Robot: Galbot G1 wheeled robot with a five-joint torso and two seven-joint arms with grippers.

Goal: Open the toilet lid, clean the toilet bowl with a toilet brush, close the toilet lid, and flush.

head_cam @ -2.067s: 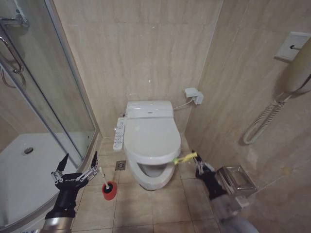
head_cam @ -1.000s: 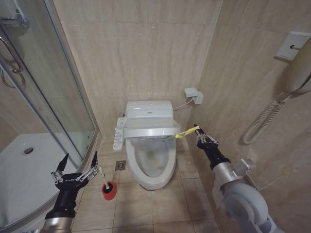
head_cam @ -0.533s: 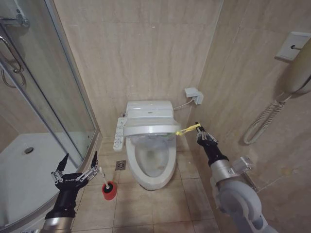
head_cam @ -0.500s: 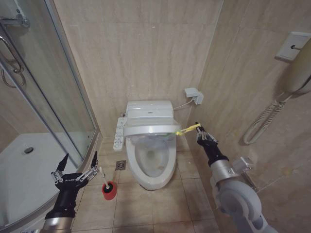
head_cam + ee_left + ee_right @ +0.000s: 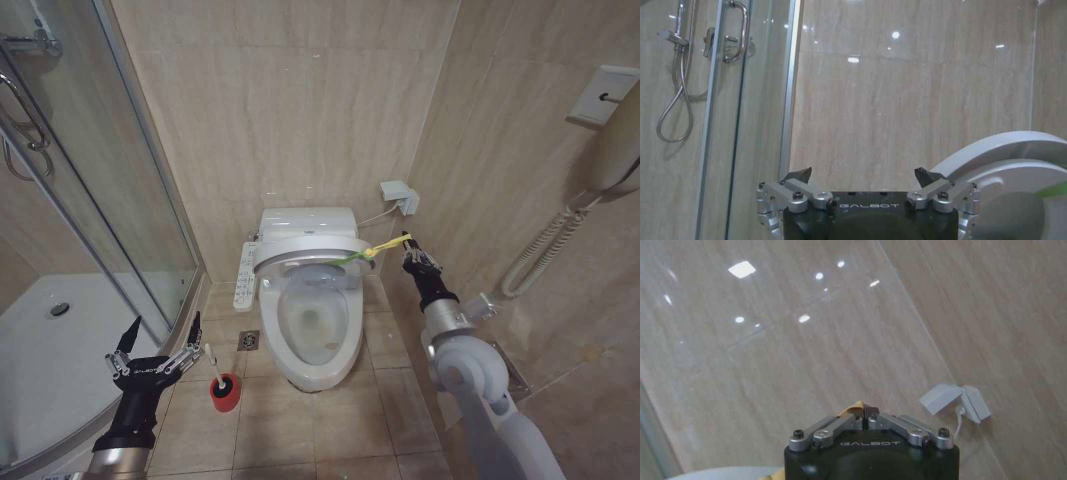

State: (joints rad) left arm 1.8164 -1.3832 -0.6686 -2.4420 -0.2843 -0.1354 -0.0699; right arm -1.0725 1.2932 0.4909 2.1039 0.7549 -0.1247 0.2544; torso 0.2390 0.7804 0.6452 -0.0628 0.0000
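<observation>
Lid of the toilet stands lifted well clear of the bowl, tilted back toward the tank, its rim seen almost edge-on. The right gripper is clamped on the green-and-yellow loop tag at the lid's front edge, to the right of the toilet and just below the wall socket; in the right wrist view its fingers meet with a bit of yellow pinched between them. The bowl lies uncovered, with the button panel along its left side. The brush stands in its red holder on the floor left of the bowl. The left gripper hovers just beside the brush handle, fingers spread wide, by the shower door.
</observation>
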